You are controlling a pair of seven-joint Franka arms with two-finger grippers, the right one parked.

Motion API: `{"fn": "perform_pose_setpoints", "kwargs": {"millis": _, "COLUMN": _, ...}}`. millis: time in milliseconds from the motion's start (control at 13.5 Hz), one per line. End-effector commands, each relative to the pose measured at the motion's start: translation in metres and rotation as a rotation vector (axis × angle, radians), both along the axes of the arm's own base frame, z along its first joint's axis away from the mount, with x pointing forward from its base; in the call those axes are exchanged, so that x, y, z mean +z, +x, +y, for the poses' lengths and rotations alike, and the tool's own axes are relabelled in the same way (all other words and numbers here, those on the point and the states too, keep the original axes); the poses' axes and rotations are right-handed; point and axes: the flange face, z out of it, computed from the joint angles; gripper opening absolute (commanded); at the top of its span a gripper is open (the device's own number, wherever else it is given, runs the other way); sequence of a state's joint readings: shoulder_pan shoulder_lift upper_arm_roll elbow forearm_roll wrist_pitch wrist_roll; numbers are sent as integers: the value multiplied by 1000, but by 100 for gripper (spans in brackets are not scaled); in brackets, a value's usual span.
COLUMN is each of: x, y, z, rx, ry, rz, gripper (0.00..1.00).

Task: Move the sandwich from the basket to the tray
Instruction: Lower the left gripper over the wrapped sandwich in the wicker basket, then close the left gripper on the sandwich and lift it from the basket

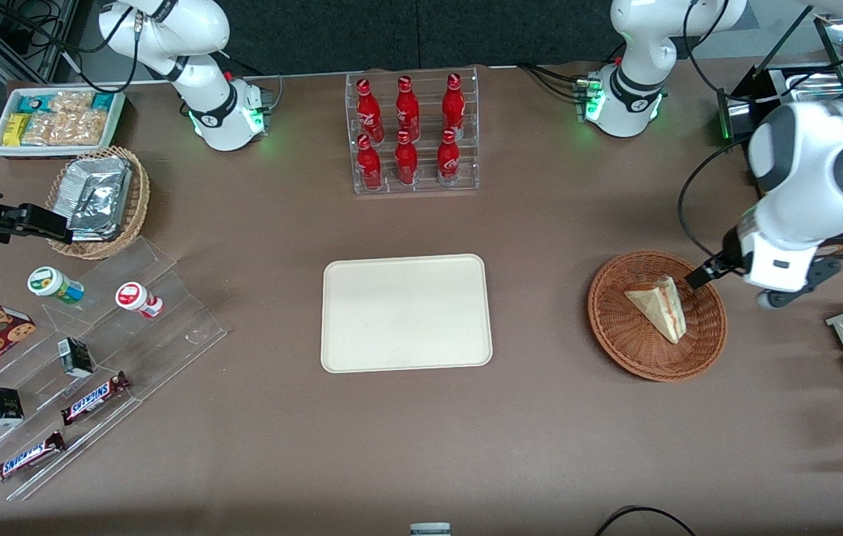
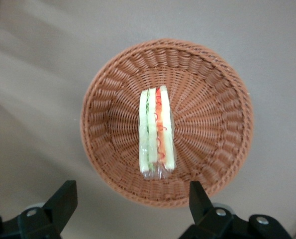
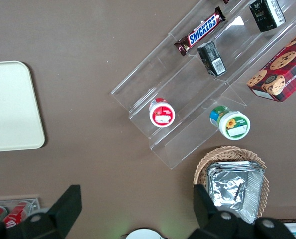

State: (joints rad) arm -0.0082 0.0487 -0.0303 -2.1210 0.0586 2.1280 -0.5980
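Overhead, the left arm's tool hangs above the basket with its two dark fingers spread wide and nothing between them — the left tip sits just outside the woven rim, the right one over it, not touching it. From the front, the tool shows at about 2 o'clock of the basket, at its edge.

Inside the basket lies the sandwich, a pale wedge resting on its side near the middle of the weave, its cut edge up so that green and red filling stripes show between the bread layers. In the front view the sandwich sits slightly toward 12 o'clock of the basket's centre.

Well apart from the basket, toward the parked arm's end of the brown surface, lies the cream tray, flat and bare. At the tray's 12 o'clock, farther from the front camera, a clear rack of red bottles stands upright.
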Motion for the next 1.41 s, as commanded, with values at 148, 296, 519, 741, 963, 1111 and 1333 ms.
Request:
{"fn": "perform_pose_setpoints", "kwargs": {"millis": 148, "x": -51, "y": -19, "z": 13, "rx": 149, "ry": -8, "rz": -76, "gripper": 99}}
{"fn": "perform_pose_setpoints", "kwargs": {"millis": 296, "x": -70, "y": -20, "z": 9, "rx": 169, "ry": -10, "rz": -74, "gripper": 99}}
{"fn": "perform_pose_setpoints", "kwargs": {"millis": 519, "x": -91, "y": -27, "z": 7, "rx": 189, "ry": -19, "rz": -105, "gripper": 99}}
{"fn": "perform_pose_setpoints", "kwargs": {"millis": 741, "x": -99, "y": -20, "z": 6, "rx": 257, "ry": -49, "rz": -133, "gripper": 99}}
{"fn": "perform_pose_setpoints", "kwargs": {"millis": 963, "x": -114, "y": -19, "z": -1, "rx": 255, "ry": -59, "rz": -133, "gripper": 99}}
{"fn": "perform_pose_setpoints", "kwargs": {"millis": 1111, "x": -122, "y": -20, "z": -4, "rx": 248, "ry": -57, "rz": -121, "gripper": 99}}
{"fn": "perform_pose_setpoints", "kwargs": {"millis": 1333, "x": -133, "y": -22, "z": -12, "rx": 223, "ry": -53, "rz": -98, "gripper": 99}}
